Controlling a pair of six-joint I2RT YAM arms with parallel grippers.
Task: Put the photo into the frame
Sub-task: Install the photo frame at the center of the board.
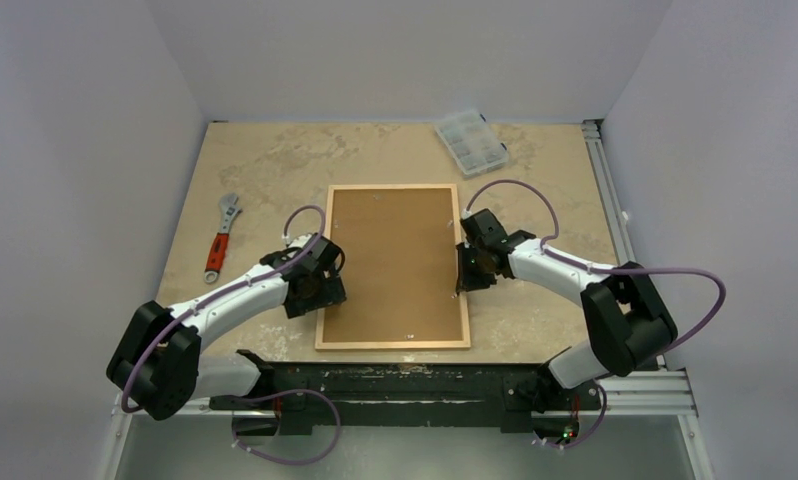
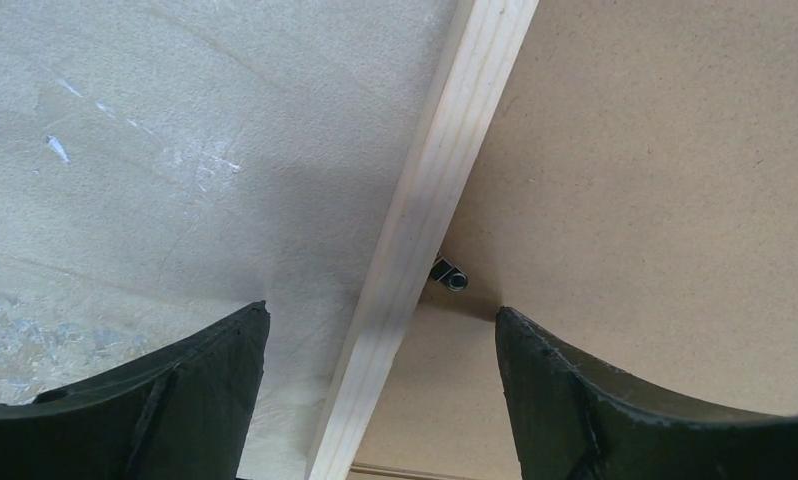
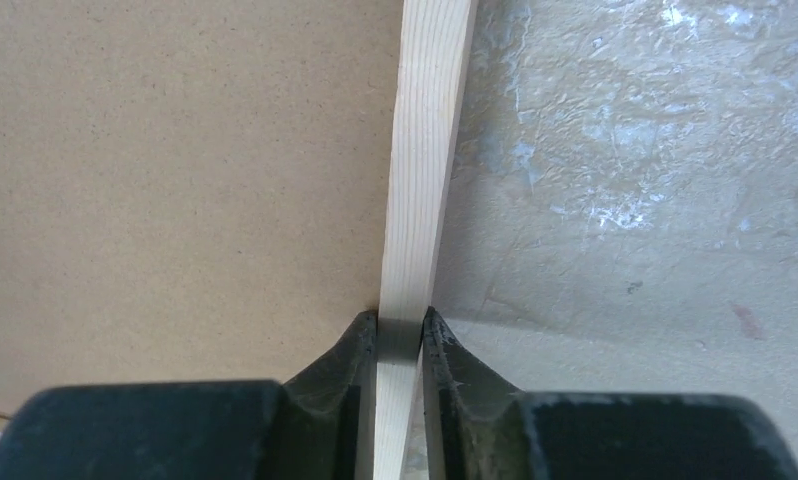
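Pinching the right-hand rail of the frame [image 1: 392, 344], the right gripper [image 1: 467, 272] is pressing one finger against the inner face of the light wood strip and the other against the outer face. The right wrist view is showing this closely: the right gripper [image 3: 402, 318] is squeezing the frame [image 3: 425, 150] with both dark tips touching the wood, the brown backing board [image 3: 175, 180] lying on one side and the marbled table [image 3: 625, 200] on the other. The frame is lying flat in the middle of the table [image 1: 275, 160], back side up, its long sides running away from the arm bases, and the backing board [image 1: 393, 265] is filling its opening. The left gripper [image 1: 320, 292] is hovering over the opposite long rail with its jaws spread wide. In the left wrist view, the left gripper [image 2: 380, 310] is straddling the frame [image 2: 445, 160] without touching it, one finger hanging above the table [image 2: 175, 150] and the other above the backing board [image 2: 655, 180]. A small metal tab [image 2: 451, 276] is sitting just beside the inner edge of that rail, on the board. A wrench with a red handle [image 1: 221, 238] is lying on the table left of the frame, and a clear plastic box [image 1: 471, 141] is sitting near the far right corner.
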